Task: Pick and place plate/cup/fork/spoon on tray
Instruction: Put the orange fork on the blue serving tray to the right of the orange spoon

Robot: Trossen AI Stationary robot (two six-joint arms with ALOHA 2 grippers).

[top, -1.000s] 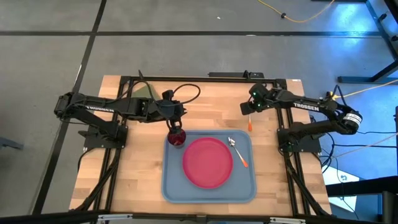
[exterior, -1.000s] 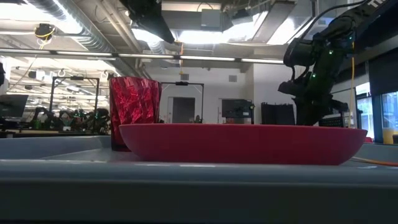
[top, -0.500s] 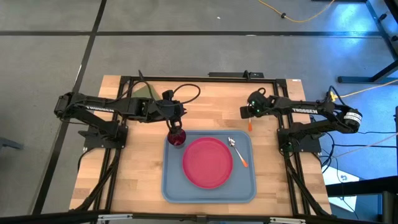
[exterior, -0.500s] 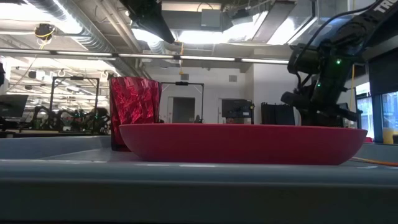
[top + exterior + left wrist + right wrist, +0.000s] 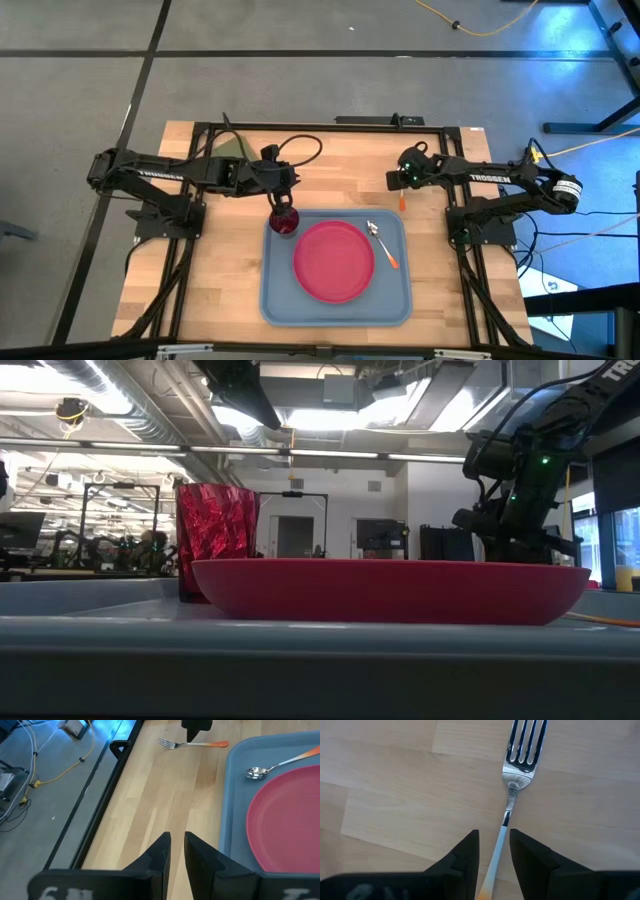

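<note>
The light blue tray (image 5: 275, 300) holds the pink-red plate (image 5: 333, 261), the dark red cup (image 5: 286, 224) standing in its far left corner, and the spoon (image 5: 382, 240) lying right of the plate. The fork (image 5: 517, 760) lies flat on the wood beyond the tray's far right corner. My right gripper (image 5: 494, 834) points down over it, open, one finger on each side of the stem where the metal meets the orange handle. I see no touch. My left gripper (image 5: 283, 203) hangs over the bare wood beyond the tray's far edge, with a narrow gap between its fingers (image 5: 177, 837) and nothing in it.
A dark green pad (image 5: 230, 147) lies at the table's far left, behind the left arm. Black frame rails (image 5: 330, 127) run along the table's far and side edges. Bare wood (image 5: 340, 165) shows between the two grippers, far of the tray.
My right gripper has come down over the fork and a little toward the table's near edge, rolling at the wrist, then stopped with its fingers either side of the stem. Its gap has stayed the same. The fork, tray, plate, cup and spoon have not moved.
</note>
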